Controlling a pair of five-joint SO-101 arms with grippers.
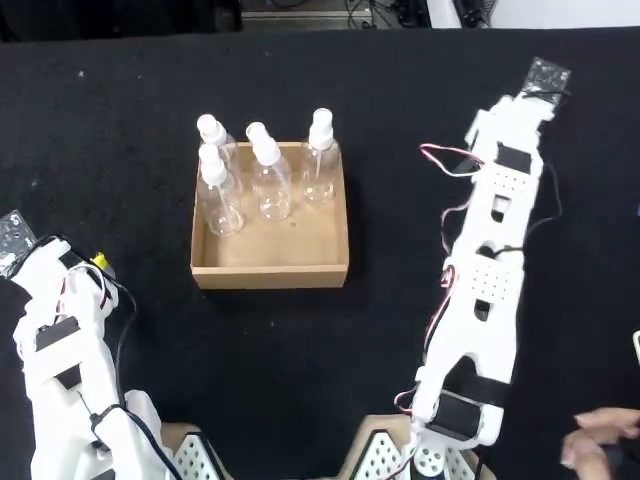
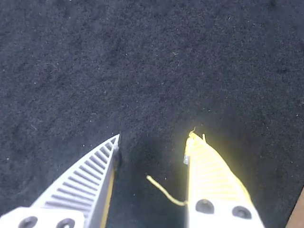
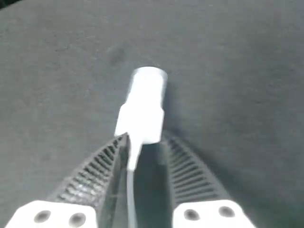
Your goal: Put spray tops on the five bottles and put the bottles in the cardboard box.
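right gripper (image 3: 142,142): jaws narrow, pinching spray top (image 3: 144,111). left gripper (image 2: 152,140): jaws wide over black table (image 2: 142,57). Four capped bottles (image 1: 270,185) at 12 o'clock end of cardboard box (image 1: 270,272).

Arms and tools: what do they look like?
The left arm and right arm are white plastic segments with black motor blocks; red, white and black cables loop alongside. The left tool has one pale ribbed finger and one yellow, both tapering to points. The right tool has two ribbed fingers too.
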